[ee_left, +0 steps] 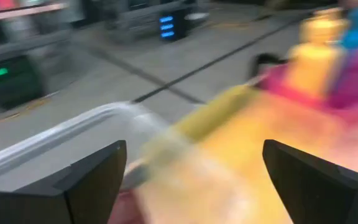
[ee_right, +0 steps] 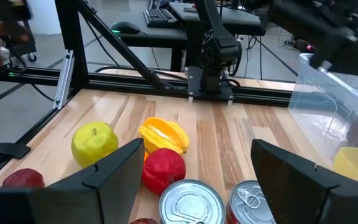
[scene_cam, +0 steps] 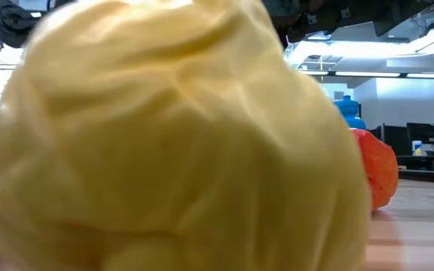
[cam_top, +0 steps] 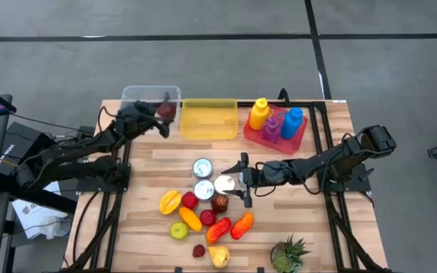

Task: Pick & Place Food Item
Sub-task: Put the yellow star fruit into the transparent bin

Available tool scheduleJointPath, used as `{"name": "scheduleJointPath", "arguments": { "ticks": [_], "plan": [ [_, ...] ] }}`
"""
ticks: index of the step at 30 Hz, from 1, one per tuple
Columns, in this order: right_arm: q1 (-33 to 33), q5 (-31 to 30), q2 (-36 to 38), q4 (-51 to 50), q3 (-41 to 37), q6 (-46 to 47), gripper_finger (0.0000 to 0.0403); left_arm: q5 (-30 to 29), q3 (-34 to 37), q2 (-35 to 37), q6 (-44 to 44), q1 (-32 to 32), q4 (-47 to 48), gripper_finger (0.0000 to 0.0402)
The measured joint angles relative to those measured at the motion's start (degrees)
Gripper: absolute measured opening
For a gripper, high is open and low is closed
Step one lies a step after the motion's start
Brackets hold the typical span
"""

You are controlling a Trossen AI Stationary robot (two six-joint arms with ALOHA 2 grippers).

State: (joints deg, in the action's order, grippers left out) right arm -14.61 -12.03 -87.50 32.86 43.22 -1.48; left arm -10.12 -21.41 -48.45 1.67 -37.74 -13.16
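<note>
My left gripper [cam_top: 163, 121] stands open at the right end of the clear container [cam_top: 139, 95] at the table's far left. A dark red food item [cam_top: 168, 110] lies inside that container, just beyond the fingers; the blurred left wrist view [ee_left: 194, 180] shows nothing between them. My right gripper [cam_top: 243, 180] stands open at mid-table, pointing toward the left edge. Two tin cans [ee_right: 191, 199] [ee_right: 250, 202] lie just ahead of it, with a red apple [ee_right: 163, 169], a yellow star fruit [ee_right: 163, 135] and a green apple [ee_right: 94, 142] beyond them.
A yellow container [cam_top: 209, 119] and a red tray of bottles [cam_top: 275, 125] line the far edge. More loose food lies toward the near edge, with a pineapple [cam_top: 290, 254] at the near right. A pale yellow pear [scene_cam: 172, 135] fills the low view.
</note>
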Motion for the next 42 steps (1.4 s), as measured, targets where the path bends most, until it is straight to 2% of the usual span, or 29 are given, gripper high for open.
{"name": "scheduleJointPath", "arguments": {
  "ticks": [4, 8, 15, 19, 29, 36, 42],
  "plan": [
    [0.0, 0.0, 0.0, -0.66, 0.02, 0.0, 0.0285, 6.59, 0.0, 4.32, 1.03, 6.72, 3.46, 0.0342],
    [0.0, 0.0, 0.0, -1.17, 0.02, 0.02, 0.0285, 8.24, -1.55, 7.1, 0.36, 14.82, 13.39, 0.0323],
    [0.0, 0.0, 0.02, -2.66, 0.06, 1.72, 0.0285, 7.1, -8.49, 5.82, -11.02, 27.34, 39.32, 0.0308],
    [0.0, 0.0, 0.15, -4.36, 0.07, 3.37, 0.0285, 8.13, -9.77, 3.99, -20.34, 34.14, 48.25, 0.0308],
    [0.44, -0.01, 0.2, -5.65, 0.07, 5.18, 0.0286, 12.46, -9.79, -4.11, -40.83, 47.32, 48.53, 0.0308],
    [0.37, -0.02, 0.24, -6.02, 0.07, 5.14, 0.0286, 12.69, -9.81, -10.15, -46.15, 51.33, 46.58, 0.0308],
    [0.37, -0.02, 0.24, -7.17, 0.07, 5.18, 0.0285, 16.26, -9.81, -12.66, -47.19, 51.7, 41.17, 0.0308]
  ]
}}
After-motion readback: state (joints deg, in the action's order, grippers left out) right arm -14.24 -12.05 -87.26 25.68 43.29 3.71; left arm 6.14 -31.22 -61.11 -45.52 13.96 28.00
